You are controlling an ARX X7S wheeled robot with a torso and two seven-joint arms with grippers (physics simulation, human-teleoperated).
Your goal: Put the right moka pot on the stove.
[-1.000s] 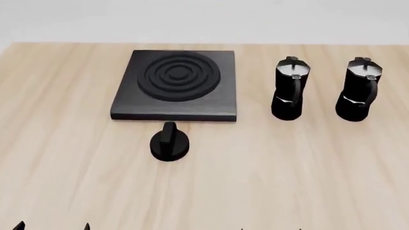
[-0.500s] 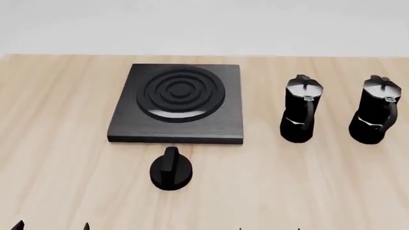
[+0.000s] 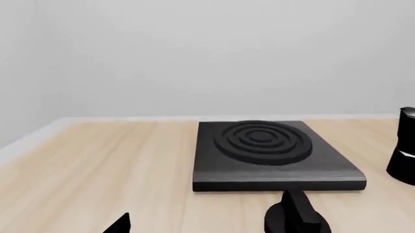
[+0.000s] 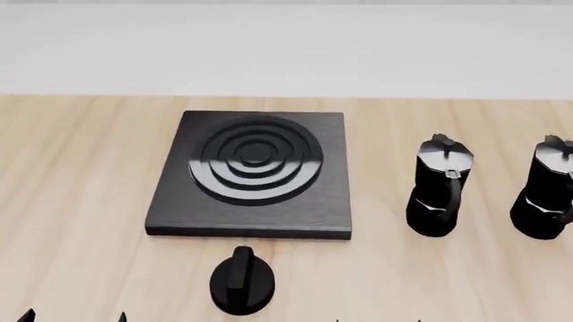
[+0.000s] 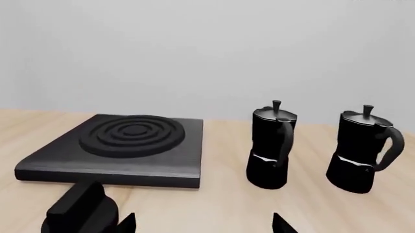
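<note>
In the head view, the stove lay flat on the wooden table, left of frame centre, its burner rings bare. The round dial knob sat just below the stove's near edge, toward the bottom of the frame. The right moka pot stood upright at the right edge, partly cut off, with its twin moka pot beside it, between it and the stove; the two stood apart and neither touched the slab. Only dark tips of the left gripper showed at the bottom left edge, too little to tell how its jaws stood.

In the left wrist view, the stove filled the lower middle, the knob below it, and a sliver of a moka pot showed at the right edge.

In the right wrist view, the right moka pot stood at centre right, the twin to its left, the stove at left. The right gripper showed two fingertips set wide apart at the bottom edge, holding nothing.
</note>
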